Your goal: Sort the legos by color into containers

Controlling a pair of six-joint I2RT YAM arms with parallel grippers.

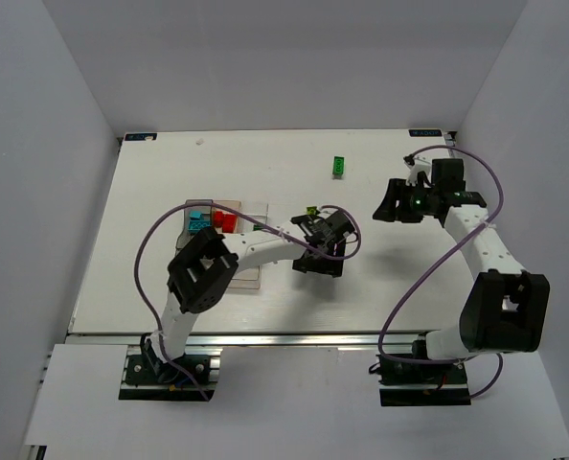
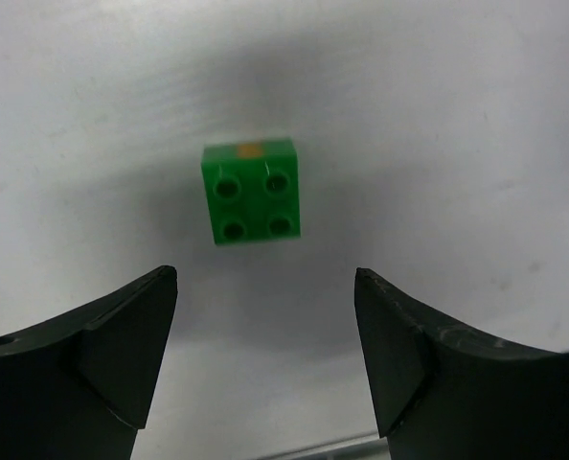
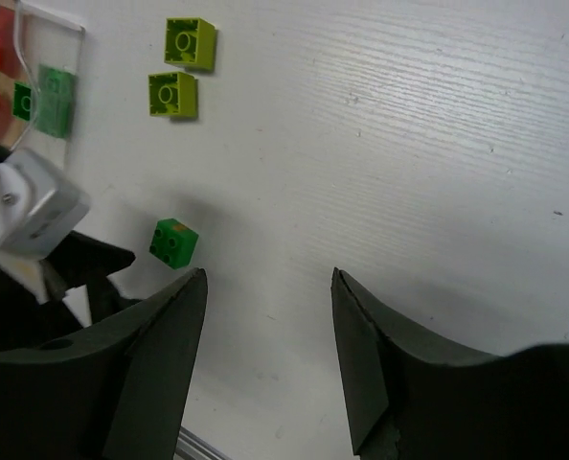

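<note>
Wide open and empty at the left gripper (image 2: 265, 287), with a green lego (image 2: 252, 192) flat on the table just in front, lined up for a grab. Open and empty too at the right gripper (image 3: 270, 278). Further out, two lime legos (image 3: 172, 95) near the containers (image 3: 64, 43), not sorted yet.

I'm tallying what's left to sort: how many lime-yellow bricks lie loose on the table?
2: the farther lime-yellow brick and the nearer lime-yellow brick, close together on the table beside the containers, in the right wrist view. The left arm may hide more.
</note>
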